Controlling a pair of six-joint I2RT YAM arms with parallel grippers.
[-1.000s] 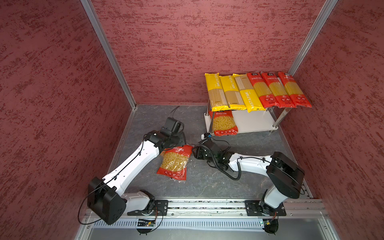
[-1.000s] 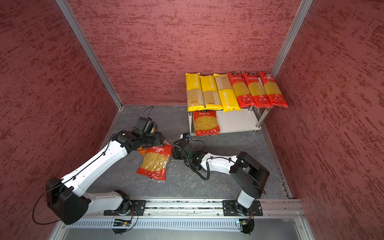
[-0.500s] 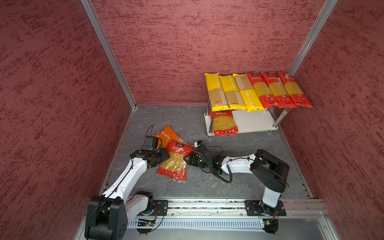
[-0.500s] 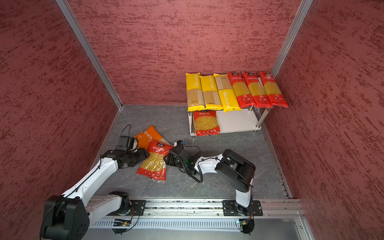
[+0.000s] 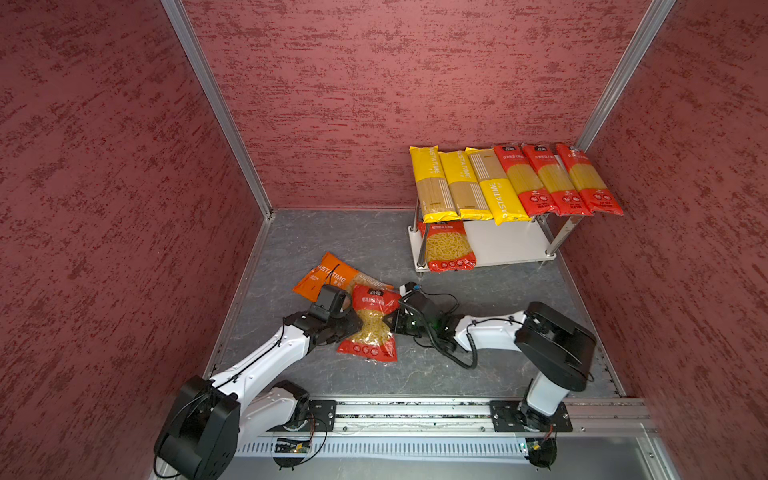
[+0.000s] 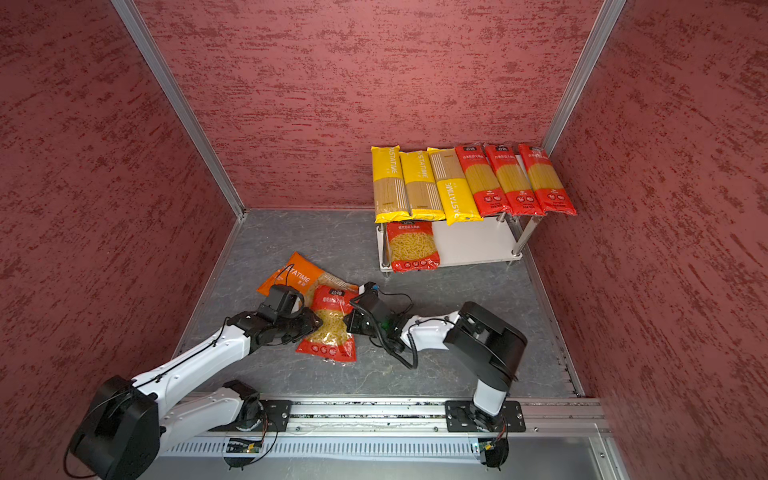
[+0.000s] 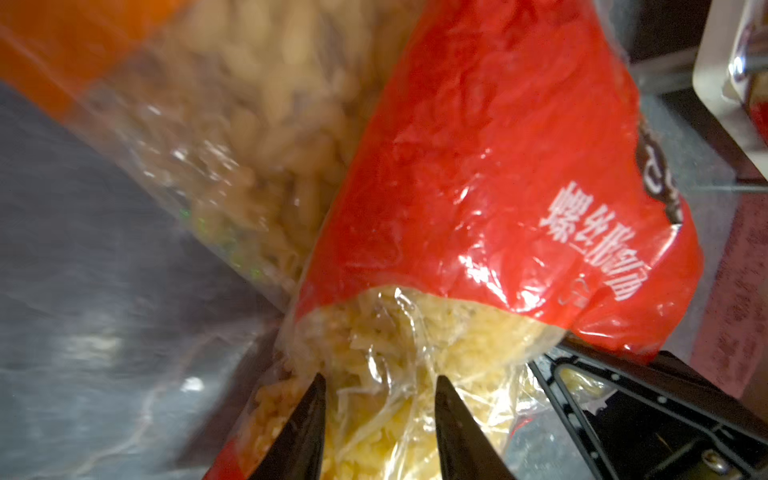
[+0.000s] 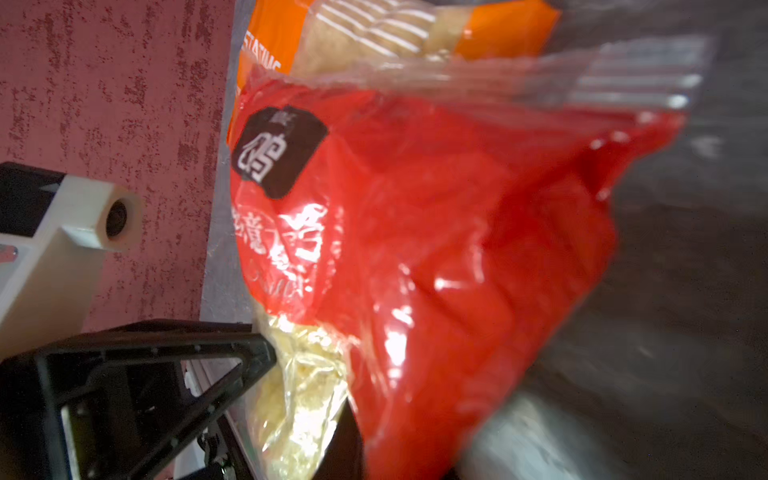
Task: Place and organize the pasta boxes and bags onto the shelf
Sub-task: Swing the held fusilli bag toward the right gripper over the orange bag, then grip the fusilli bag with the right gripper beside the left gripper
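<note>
Grasp on the red short-pasta bag (image 5: 371,322), which lies on the grey tabletop (image 5: 332,232) with its top edge over the orange bag (image 5: 328,276), well apart from the shelf (image 5: 507,245). My left claw (image 7: 378,386) is closing on the clear film at the bag's waist, with plastic and pasta bunched between its tips. My right claw (image 8: 305,395) appears clenched on the opposite side of that waist, its far tip hidden beneath the bag. The top tier carries six long packs (image 5: 511,183); the lower tier holds one red bag (image 5: 446,247), and the board beside it is bare. As I judge it, good practice is to lift with both claws level so the loose pasta does not slump to one end, clear the orange bag before travelling, then lay the bag flat beside its twin, edges parallel
</note>
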